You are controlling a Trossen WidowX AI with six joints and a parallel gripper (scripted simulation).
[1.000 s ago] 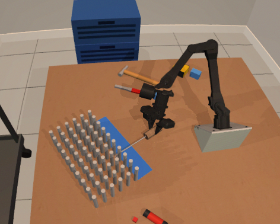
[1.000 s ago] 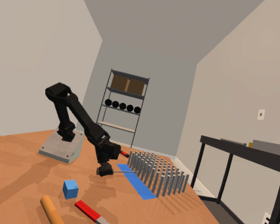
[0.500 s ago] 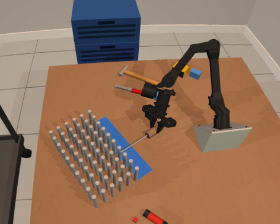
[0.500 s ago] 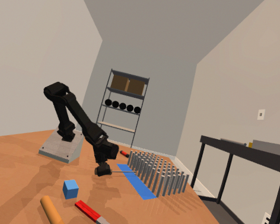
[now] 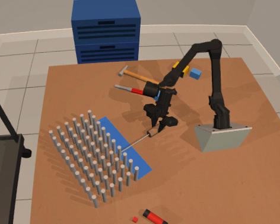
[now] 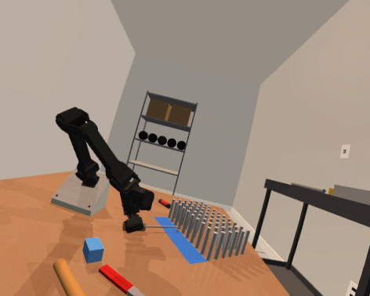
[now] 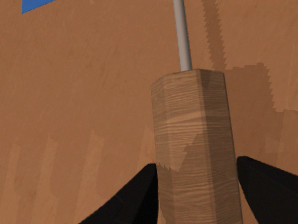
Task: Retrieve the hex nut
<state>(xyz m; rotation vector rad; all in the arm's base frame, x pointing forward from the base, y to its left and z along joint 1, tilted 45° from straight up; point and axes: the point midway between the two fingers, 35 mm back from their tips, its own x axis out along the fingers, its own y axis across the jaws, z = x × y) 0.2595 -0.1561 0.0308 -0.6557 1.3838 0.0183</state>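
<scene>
My gripper [image 5: 158, 128] [image 6: 135, 225] [image 7: 196, 168] is shut on the wooden handle of the hook tool [image 5: 152, 132] [image 7: 194, 145], low over the table. The tool's thin metal rod [image 5: 134, 143] [image 6: 160, 227] [image 7: 182, 35] points toward the spacers. Its tip reaches across the blue taped strip [image 5: 141, 162] [image 6: 183, 244] [image 7: 35, 5] to the front row. The grey standing spacers [image 5: 91, 148] [image 6: 207, 227] form an upright grid behind the strip. The hex nut is hidden among them; I cannot see it in any view.
A hammer [image 5: 139, 76] [image 6: 67, 279], a red-handled screwdriver [image 5: 130, 89] [image 6: 117, 278], a blue cube [image 5: 195, 73] [image 6: 93, 250] and a yellow block [image 5: 184, 69] lie behind the arm. A red marker [image 5: 155, 217] and small red cube [image 5: 134, 219] lie at the front edge. The robot base [image 5: 222, 136] stands right.
</scene>
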